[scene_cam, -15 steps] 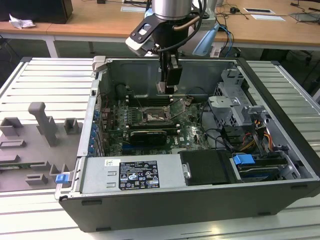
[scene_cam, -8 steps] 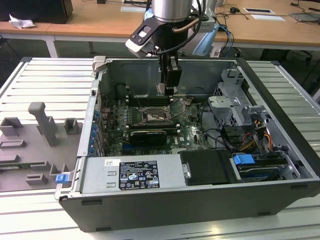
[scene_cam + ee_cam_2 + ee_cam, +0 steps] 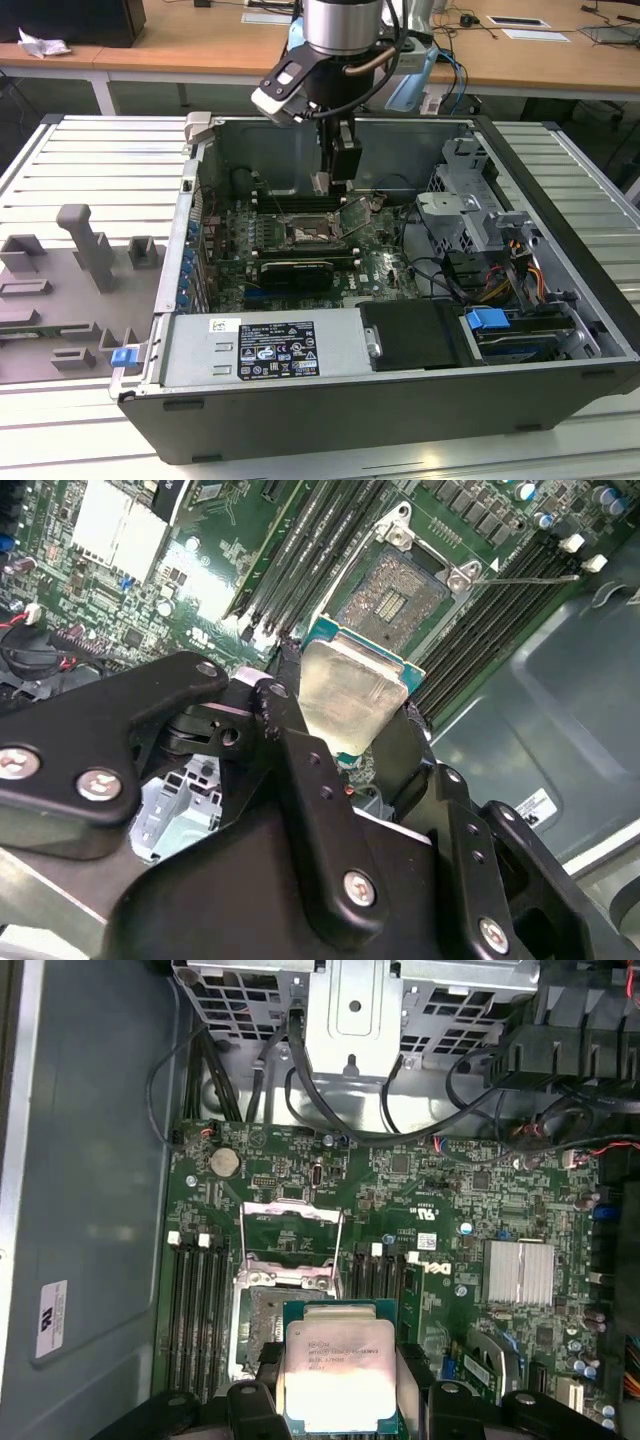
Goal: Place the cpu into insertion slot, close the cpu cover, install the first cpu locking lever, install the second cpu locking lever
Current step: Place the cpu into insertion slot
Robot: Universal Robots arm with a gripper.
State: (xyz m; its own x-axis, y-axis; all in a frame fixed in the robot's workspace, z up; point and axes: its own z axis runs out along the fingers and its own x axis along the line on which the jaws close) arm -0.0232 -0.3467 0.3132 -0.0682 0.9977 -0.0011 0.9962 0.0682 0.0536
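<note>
Flat square silvery-grey cpu (image 3: pixel 335 1372), clamped in black gripper (image 3: pixel 340 1405); below it, dark insertion slot (image 3: pixel 395 602) on green motherboard (image 3: pixel 450 1200); slatted grey table (image 3: pixel 90 160), wooden desks (image 3: pixel 200 40) beyond.

Open computer case (image 3: pixel 350 425) sits on ribbed table (image 3: pixel 90 165).

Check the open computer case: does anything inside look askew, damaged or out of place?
Nothing stands out. The gripper holds the flat square silvery-grey cpu by its edges near the dark square metal-rimmed insertion slot, whose thin silvery frame-shaped cpu cover is swung open.
</note>
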